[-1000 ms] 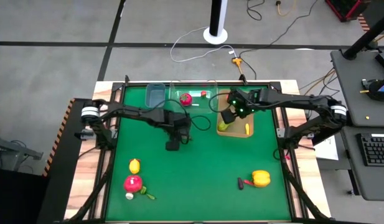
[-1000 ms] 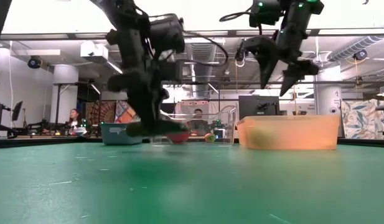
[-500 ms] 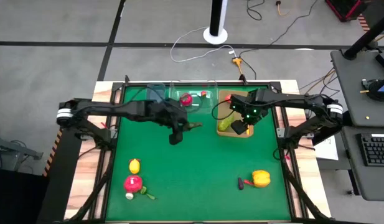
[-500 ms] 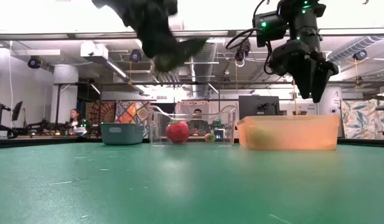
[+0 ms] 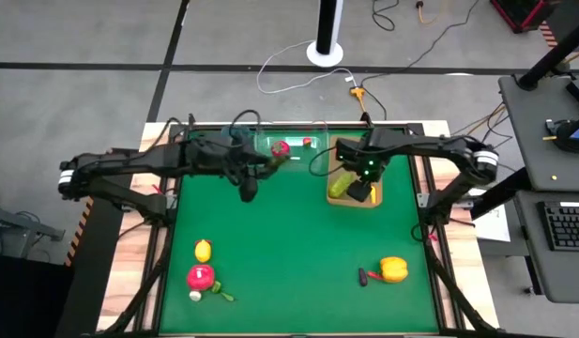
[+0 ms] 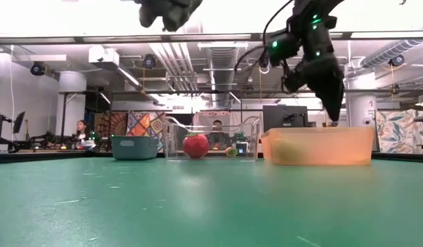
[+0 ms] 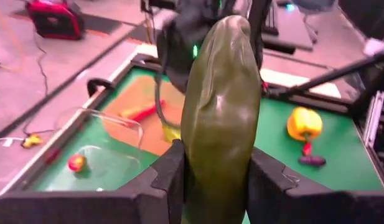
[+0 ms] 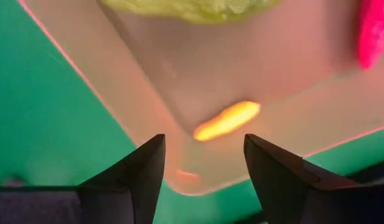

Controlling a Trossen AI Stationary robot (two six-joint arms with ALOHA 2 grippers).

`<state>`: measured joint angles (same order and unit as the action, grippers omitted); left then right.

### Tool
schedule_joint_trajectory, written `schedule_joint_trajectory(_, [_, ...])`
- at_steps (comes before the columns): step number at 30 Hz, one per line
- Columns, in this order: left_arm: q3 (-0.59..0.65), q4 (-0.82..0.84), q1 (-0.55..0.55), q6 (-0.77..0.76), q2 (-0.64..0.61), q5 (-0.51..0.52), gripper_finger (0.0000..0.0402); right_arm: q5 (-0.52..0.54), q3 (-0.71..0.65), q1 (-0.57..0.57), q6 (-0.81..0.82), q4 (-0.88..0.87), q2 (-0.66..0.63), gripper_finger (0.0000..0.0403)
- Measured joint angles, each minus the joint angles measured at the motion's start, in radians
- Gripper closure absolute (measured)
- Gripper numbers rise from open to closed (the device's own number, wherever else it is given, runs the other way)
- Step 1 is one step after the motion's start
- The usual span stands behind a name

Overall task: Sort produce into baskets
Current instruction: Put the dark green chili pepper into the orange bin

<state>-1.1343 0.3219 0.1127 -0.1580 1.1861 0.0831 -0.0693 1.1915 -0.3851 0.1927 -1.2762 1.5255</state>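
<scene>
My left gripper [image 7: 216, 180] is shut on a dark green cucumber [image 7: 220, 106]. It is raised high over the table's far middle [image 5: 259, 171], next to the clear tub [image 5: 303, 155], which holds a red round piece [image 5: 281, 148]. The blue-grey bin [image 5: 235, 139] is partly hidden under that arm. My right gripper [image 8: 204, 162] stands open over the tan tray [image 5: 376, 201], pointing down, with nothing between its fingers. In the tray lie a yellow-green piece [image 8: 192, 9], a small yellow bit [image 8: 226, 121] and a red one [image 8: 373, 31]. My left gripper pinches the cucumber's two long sides [image 7: 190, 165] between its two fingers, near one end. The rest of the cucumber sticks out past the fingertips toward the tub [image 5: 274, 161]. It is lifted clear of the table.
On the near half of the green mat lie a lemon [image 5: 203, 250], a red round piece [image 5: 201, 277] with small bits beside it, a yellow pepper [image 5: 393, 269] and a dark piece [image 5: 364, 276]. People show in the room behind [image 6: 218, 130].
My left gripper has risen from the mat with the cucumber, lifting it clear, moved toward the far edge, and tipped from pointing down to nearly level. My right gripper has turned to point straight down and sunk a little over the tan tray.
</scene>
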Motion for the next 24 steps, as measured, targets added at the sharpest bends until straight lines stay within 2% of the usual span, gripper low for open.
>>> schedule_joint_trajectory(3, [0.0, 0.001, 0.0, -0.01, -0.026, 0.014, 0.0296, 0.026, 0.019, 0.0, -0.105, -0.048, 0.058, 0.0193])
schedule_joint_trajectory(8, [0.0, 0.003, 0.0, -0.023, -0.043, 0.014, 0.0296, 0.074, 0.037, 0.0, -0.188, -0.08, 0.139, 0.0193])
schedule_joint_trajectory(14, [0.0, 0.042, 0.0, -0.041, -0.033, 0.015, 0.0295, 0.08, 0.04, 0.0, -0.22, -0.077, 0.191, 0.0193])
schedule_joint_trajectory(24, [0.0, 0.043, 0.0, -0.043, -0.009, 0.015, 0.0295, 0.098, 0.036, 0.0, -0.261, -0.04, 0.207, 0.0194])
